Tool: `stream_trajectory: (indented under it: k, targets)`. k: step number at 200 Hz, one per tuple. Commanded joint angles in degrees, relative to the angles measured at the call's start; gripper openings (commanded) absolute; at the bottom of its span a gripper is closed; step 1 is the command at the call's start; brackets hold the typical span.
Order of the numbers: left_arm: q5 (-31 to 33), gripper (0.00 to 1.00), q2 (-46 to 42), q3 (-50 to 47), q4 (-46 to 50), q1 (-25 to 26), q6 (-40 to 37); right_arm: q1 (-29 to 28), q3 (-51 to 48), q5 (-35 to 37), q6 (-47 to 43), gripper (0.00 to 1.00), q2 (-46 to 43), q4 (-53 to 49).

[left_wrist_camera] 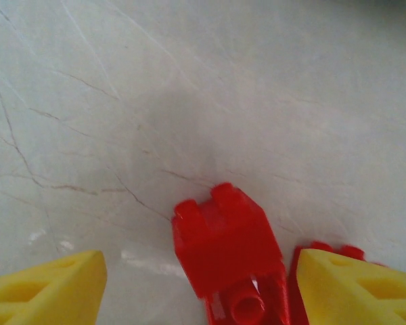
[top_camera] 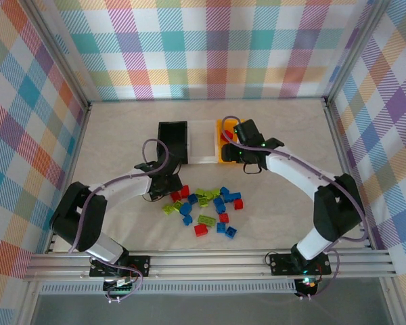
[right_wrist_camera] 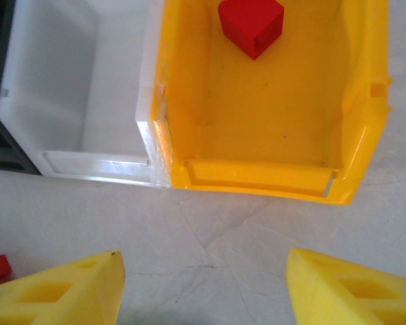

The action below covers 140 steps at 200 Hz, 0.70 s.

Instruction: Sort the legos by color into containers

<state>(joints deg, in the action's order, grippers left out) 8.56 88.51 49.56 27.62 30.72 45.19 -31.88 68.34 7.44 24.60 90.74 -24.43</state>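
A pile of red, blue and lime green legos [top_camera: 204, 206] lies on the table between the arms. My left gripper [top_camera: 168, 184] is down at the pile's left edge. Its yellow fingers [left_wrist_camera: 47, 288] stand open around a red lego [left_wrist_camera: 220, 237], which lies closer to the right finger, with a gap on the left. A second red lego [left_wrist_camera: 325, 248] peeks from behind that right finger. My right gripper [top_camera: 247, 164] [right_wrist_camera: 204, 256] hangs open and empty over bare table just in front of the orange container [top_camera: 220, 157] [right_wrist_camera: 257, 177]. One red lego [right_wrist_camera: 252, 26] lies inside that container.
The black container [top_camera: 172, 141], the clear container [top_camera: 201, 142] [right_wrist_camera: 88, 162] and the orange one stand touching in a row behind the pile. Aluminium frame rails and chequered cloth walls close in the table on three sides.
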Motion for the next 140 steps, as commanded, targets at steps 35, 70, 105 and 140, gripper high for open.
stream_trajectory:
  k: [35,70,105,140]
  targets:
    - [-0.35,0.59,3.25,1.21,-4.01,-2.14,0.71,-0.31,-2.24,0.18,-0.34,0.63,-3.35,1.83]
    - [-0.22,0.46,3.28,1.24,-3.36,-2.33,0.52,-0.30,-2.46,0.91,-0.54,0.63,-3.56,1.53]
    - [0.44,0.32,1.47,2.46,-1.60,-2.33,-0.62,-0.30,-2.33,1.08,-0.01,0.63,-3.89,1.40]
    - [0.05,0.29,-0.71,9.14,1.67,-0.94,-3.43,-0.34,-3.63,2.27,1.14,0.63,-5.92,1.05]
